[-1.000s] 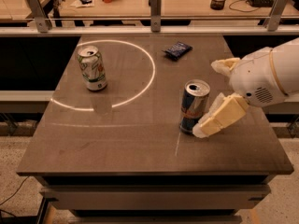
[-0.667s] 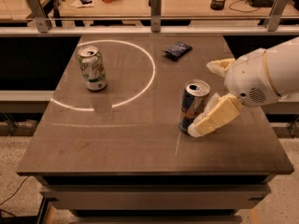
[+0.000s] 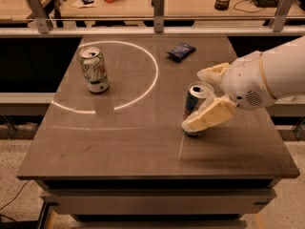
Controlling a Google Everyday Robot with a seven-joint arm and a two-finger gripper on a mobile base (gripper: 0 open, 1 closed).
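A slim dark blue can point(image 3: 194, 104) with a silver top stands upright on the right half of the brown table point(image 3: 143, 147). My gripper point(image 3: 193, 100) reaches in from the right on a white arm point(image 3: 267, 78) and is open. Its two pale fingers straddle the can. The near finger point(image 3: 209, 117) lies across the can's lower front. The far finger point(image 3: 212, 73) sits behind the can's rim. A green and white soda can point(image 3: 94, 69) stands upright at the table's left, well away from the gripper.
A small dark blue snack bag point(image 3: 180, 50) lies at the back of the table. A bright ring of light point(image 3: 153, 75) curves across the tabletop. A rail with metal posts point(image 3: 158, 4) and a cluttered desk run behind the table.
The gripper has moved a little to the left, so its fingers reach further along the blue can. Both cans stand where they were.
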